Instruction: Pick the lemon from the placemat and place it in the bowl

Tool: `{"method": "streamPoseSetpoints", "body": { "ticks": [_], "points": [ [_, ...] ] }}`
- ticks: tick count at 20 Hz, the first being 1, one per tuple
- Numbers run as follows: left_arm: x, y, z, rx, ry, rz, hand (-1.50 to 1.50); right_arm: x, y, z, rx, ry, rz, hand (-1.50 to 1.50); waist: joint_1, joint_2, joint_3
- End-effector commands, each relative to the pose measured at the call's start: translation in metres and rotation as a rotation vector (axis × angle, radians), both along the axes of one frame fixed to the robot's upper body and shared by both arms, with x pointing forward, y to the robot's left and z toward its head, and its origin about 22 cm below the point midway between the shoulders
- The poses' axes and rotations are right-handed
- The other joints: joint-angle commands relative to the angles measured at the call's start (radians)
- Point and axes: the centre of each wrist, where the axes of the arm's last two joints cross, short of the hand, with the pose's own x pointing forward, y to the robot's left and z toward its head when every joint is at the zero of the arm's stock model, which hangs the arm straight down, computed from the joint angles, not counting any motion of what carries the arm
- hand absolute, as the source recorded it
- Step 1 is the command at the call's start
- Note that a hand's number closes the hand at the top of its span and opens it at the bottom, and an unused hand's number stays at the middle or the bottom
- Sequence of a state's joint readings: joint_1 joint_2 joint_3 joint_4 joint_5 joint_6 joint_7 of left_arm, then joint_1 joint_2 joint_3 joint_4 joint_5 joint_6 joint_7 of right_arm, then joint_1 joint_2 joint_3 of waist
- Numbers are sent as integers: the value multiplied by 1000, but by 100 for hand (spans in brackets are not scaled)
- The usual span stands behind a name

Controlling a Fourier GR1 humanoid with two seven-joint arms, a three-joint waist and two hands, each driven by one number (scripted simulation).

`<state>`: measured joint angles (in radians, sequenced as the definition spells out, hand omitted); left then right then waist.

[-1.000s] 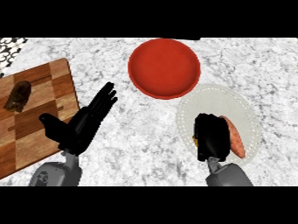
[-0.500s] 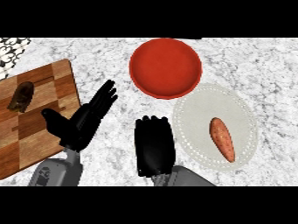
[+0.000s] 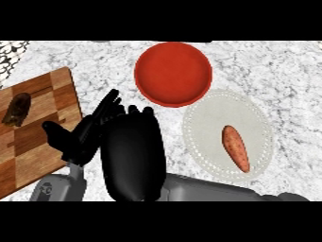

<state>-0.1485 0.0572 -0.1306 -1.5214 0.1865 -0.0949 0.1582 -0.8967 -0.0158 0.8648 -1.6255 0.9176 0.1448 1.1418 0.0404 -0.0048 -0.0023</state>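
Right hand (image 3: 132, 156) at lower centre of the frame, fingers straight and together, pointing up the frame, most likely holding the lemon hidden under its palm. Left hand (image 3: 80, 137) just to its left, resting open with fingers together and thumb apart, partly overlapped by the right.

No lemon in view; the only thing on the round white placemat with a dotted rim (image 3: 226, 132) is a long orange tapered piece, sweet-potato-like (image 3: 235, 147), lying right of centre in the frame. Long axis running from upper left to lower right, nearly up-and-down the frame, thick end upward.

Key relation: orange piece to the right of the right hand, well apart from the fingertips, bare marble table (image 3: 289, 85) around the mat. Right hand clearly the nearer of the two. Probable next need: carry the lemon up the frame to the red bowl and release it there.

Round red bowl (image 3: 173, 73) at upper centre, just above the placemat's upper-left rim, nothing inside. Wooden chopping board (image 3: 24, 151) at left carrying a dark brown lump (image 3: 17, 108), outside the job.
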Motion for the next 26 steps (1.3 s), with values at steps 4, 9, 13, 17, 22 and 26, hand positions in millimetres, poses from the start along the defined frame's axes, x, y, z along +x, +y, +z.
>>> {"method": "streamPoseSetpoints", "body": {
  "ticks": [4, 9, 13, 17, 22, 26],
  "points": [
    [-4, 4, -2, -9, -6, -9, 0, 25, 20, 45, 69, -15, -161, 150, -9, 3, 0],
    [-11, 1, -3, -12, -18, 20, 0, 72, 16, 47, 93, -36, -203, 150, -14, 7, 1],
    [11, -8, 23, 2, -15, 18, 0, 100, 6, 52, 171, -41, -207, 150, -22, 8, 2],
    [-5, -4, 20, -1, -10, 3, 0, 141, -1, 42, 175, -40, -230, 150, -5, 11, 2],
    [-1, 8, 1, -3, 0, 22, 0, 174, -15, 16, 137, -49, -224, 150, -10, 13, 1],
    [-10, 4, 5, 11, -15, -10, 0, 204, -38, -5, 50, -65, -293, 150, 7, 18, 1]
  ]
}}
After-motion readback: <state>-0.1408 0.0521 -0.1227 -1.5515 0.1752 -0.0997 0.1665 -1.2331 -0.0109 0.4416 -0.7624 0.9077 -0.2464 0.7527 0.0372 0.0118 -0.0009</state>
